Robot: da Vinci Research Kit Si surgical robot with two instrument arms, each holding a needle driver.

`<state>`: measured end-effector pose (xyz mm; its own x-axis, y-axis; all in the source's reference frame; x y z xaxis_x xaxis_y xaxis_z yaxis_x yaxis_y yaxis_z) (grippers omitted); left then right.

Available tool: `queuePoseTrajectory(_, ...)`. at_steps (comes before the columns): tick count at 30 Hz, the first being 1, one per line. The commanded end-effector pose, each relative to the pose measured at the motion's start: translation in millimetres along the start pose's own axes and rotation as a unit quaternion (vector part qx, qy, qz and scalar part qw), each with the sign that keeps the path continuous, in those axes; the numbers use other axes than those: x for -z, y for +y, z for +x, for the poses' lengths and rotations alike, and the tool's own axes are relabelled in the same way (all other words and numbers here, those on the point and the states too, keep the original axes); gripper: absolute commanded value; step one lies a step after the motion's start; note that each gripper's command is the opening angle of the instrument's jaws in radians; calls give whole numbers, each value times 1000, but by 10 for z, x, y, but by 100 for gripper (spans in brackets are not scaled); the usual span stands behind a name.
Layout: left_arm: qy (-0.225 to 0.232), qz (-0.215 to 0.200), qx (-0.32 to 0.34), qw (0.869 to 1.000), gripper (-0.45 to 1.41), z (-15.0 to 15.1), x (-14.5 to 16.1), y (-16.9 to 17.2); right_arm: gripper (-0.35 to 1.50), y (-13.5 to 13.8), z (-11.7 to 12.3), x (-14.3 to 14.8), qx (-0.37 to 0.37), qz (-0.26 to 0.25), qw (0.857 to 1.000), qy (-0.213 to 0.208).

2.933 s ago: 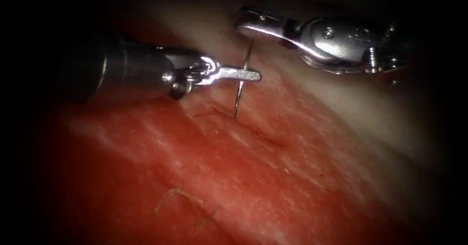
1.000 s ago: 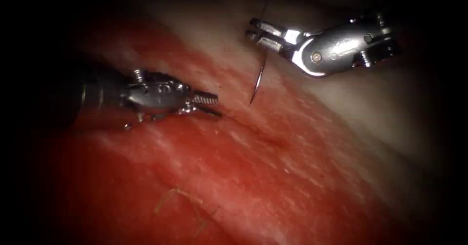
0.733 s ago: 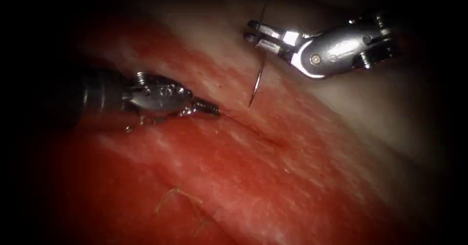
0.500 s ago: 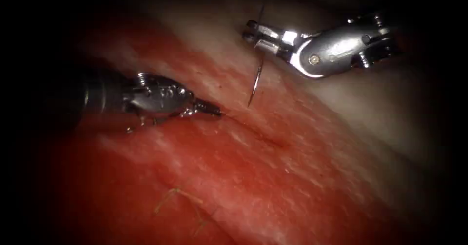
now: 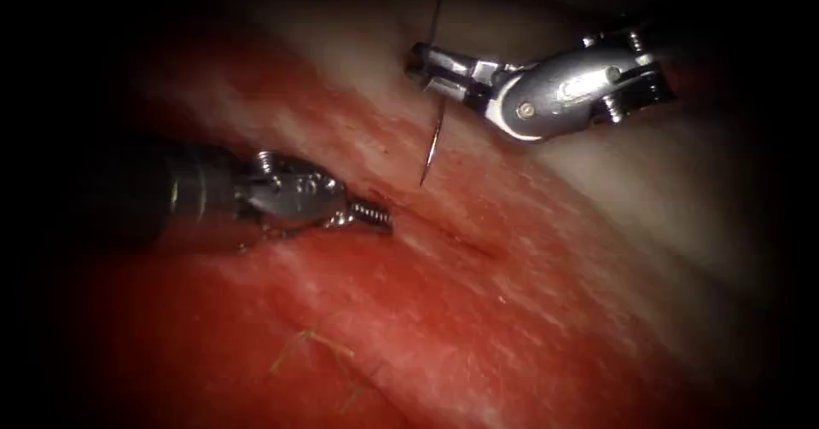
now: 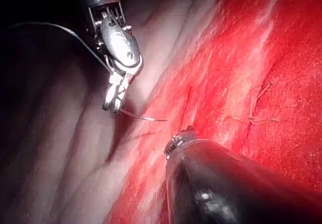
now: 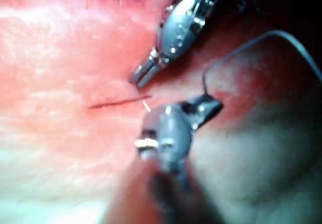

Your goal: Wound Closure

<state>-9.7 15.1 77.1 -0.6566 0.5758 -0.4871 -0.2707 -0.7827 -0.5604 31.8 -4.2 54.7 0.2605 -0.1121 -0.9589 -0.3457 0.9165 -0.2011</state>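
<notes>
Right tool [image 5: 424, 64] grips the needle [image 5: 431, 143] near its tail, tip free above the cut [image 5: 444, 228]. Left tool [image 5: 375, 216], slightly open and empty, presses the tissue [image 5: 512, 310] beside it. A loose grip could let the needle swivel.

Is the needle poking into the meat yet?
No, it is out. The needle hangs from the right end effector, its point just above the tissue.

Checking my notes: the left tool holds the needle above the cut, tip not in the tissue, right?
Not quite: the right tool holds the needle, near its thread end. The left tool holds nothing. The endoscope view shows it; the tip hangs clear of the tissue.
</notes>
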Motion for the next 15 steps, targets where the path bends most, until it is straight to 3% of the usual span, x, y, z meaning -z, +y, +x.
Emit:
queuePoseTrajectory(1, -5, -4, -1, 1000, -13, -5, -14, 0, -35, -7, -3, -6, 3, 2, 1000, 2)
queuePoseTrajectory(15, -35, -13, 9, 999, 2, -23, -24, -2, -35, -14, -11, -9, 52, 10, 999, 2)
